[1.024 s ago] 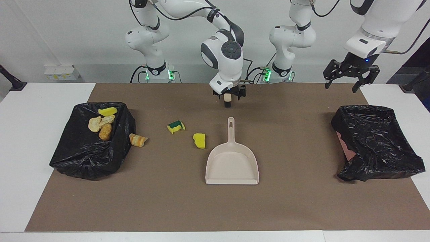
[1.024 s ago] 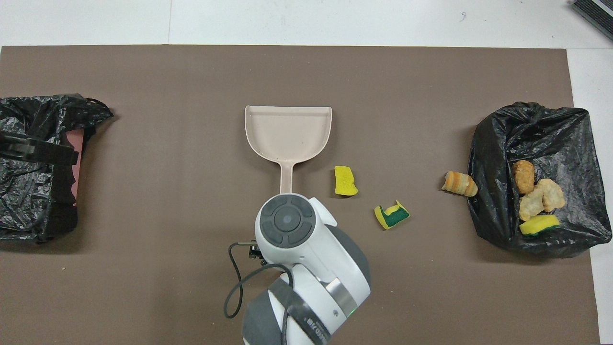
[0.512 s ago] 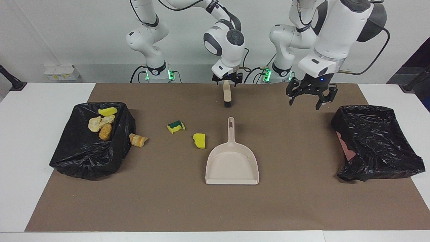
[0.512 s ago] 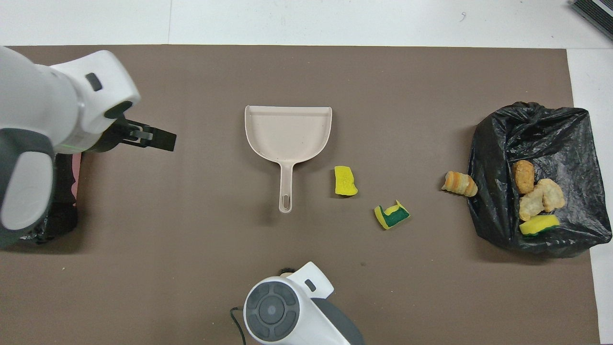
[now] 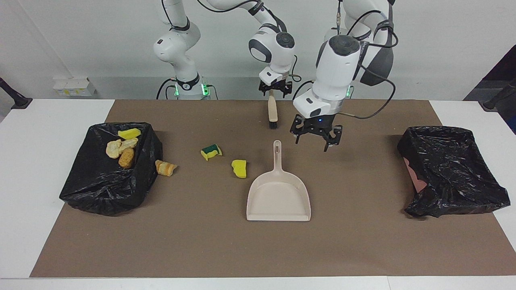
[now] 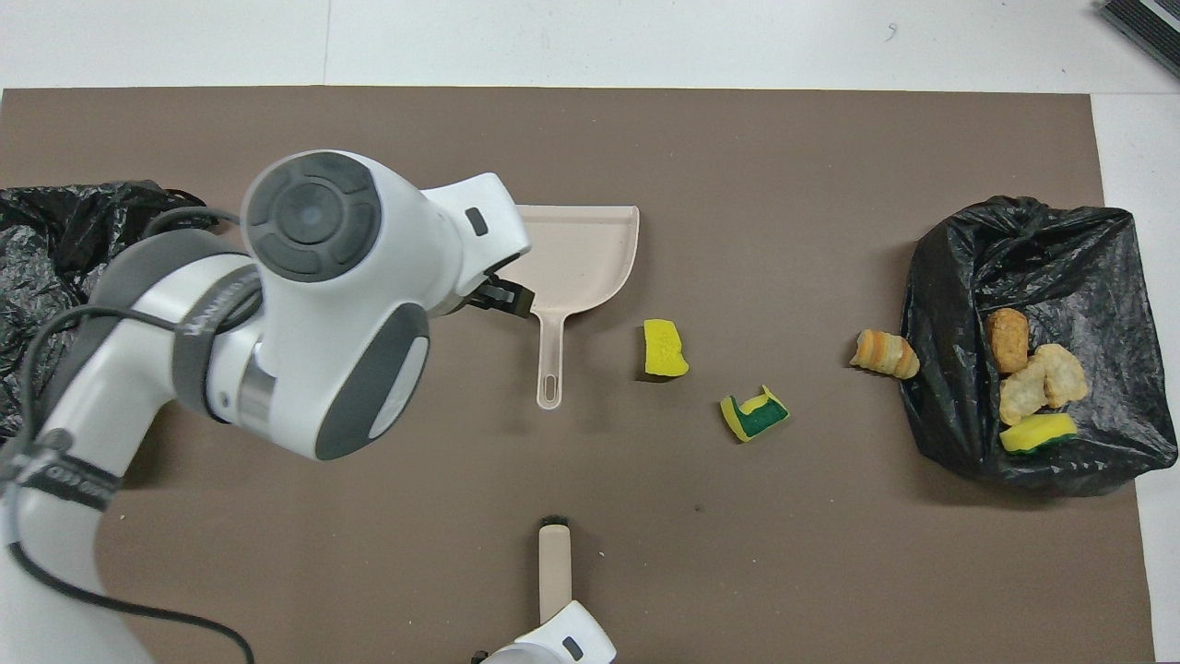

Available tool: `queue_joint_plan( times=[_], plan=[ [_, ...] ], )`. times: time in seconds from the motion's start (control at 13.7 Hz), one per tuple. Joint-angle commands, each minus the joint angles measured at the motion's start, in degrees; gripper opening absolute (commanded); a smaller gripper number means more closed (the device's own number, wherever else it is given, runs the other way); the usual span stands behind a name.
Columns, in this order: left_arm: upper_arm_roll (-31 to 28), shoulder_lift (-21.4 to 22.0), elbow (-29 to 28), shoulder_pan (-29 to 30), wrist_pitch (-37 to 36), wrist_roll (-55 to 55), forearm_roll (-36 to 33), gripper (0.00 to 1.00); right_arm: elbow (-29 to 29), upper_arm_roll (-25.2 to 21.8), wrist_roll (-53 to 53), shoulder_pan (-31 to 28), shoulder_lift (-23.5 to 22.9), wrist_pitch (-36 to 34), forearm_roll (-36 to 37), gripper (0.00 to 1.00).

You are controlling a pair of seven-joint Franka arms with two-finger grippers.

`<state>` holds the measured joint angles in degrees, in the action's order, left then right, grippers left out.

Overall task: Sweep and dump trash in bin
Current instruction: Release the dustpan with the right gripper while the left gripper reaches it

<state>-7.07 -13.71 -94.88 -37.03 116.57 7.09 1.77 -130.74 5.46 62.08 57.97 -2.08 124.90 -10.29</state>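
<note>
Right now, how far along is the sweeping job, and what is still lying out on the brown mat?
Done: four scraps lie in the black-lined bin at the right arm's end.

In hand: nothing; the right gripper, open, is near the beige black-bristled brush; the left gripper, open, hovers beside the beige plastic dustpan.

Left: green-backed sponge, yellow sponge chunk, tan bread lump.

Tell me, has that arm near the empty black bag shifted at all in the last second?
Yes. The left gripper has swung away from the empty bag toward the table's middle, and now hangs beside the dustpan handle.
</note>
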Motion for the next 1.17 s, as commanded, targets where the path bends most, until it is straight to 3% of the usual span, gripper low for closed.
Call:
queue_joint_plan(
  times=[0.0,0.15,0.29,0.59,0.88,1.1],
  plan=[
    [-0.9,-1.9,-3.8,-3.0,6.5,3.9,0.5,1.00,-1.3,-0.1,1.5,0.0,1.6,0.6,-1.0,0.90],
    [-1.0,-2.2,-7.4,-5.0,10.7,5.3,0.5,1.00,-1.3,-0.1,3.0,0.2,1.6,0.3,-1.0,0.81],
    [-0.9,-2.1,-8.7,-5.0,12.5,6.7,0.5,1.00,-1.3,0.0,3.1,0.3,1.7,-0.2,-1.0,0.66],
    [-0.9,-2.7,-10.8,-5.9,15.2,9.2,0.8,1.00,-1.1,-0.1,3.3,0.1,1.6,-1.2,-1.0,0.00],
    [-1.0,-6.1,-10.9,-7.9,17.8,12.2,0.8,1.00,-0.3,-0.4,3.7,-4.0,1.7,-4.3,-1.0,0.00],
    [-0.9,-6.2,-10.8,-7.8,18.3,13.0,0.8,1.00,0.4,-0.5,3.7,-8.6,3.2,-8.8,-0.9,0.00]
  ],
)
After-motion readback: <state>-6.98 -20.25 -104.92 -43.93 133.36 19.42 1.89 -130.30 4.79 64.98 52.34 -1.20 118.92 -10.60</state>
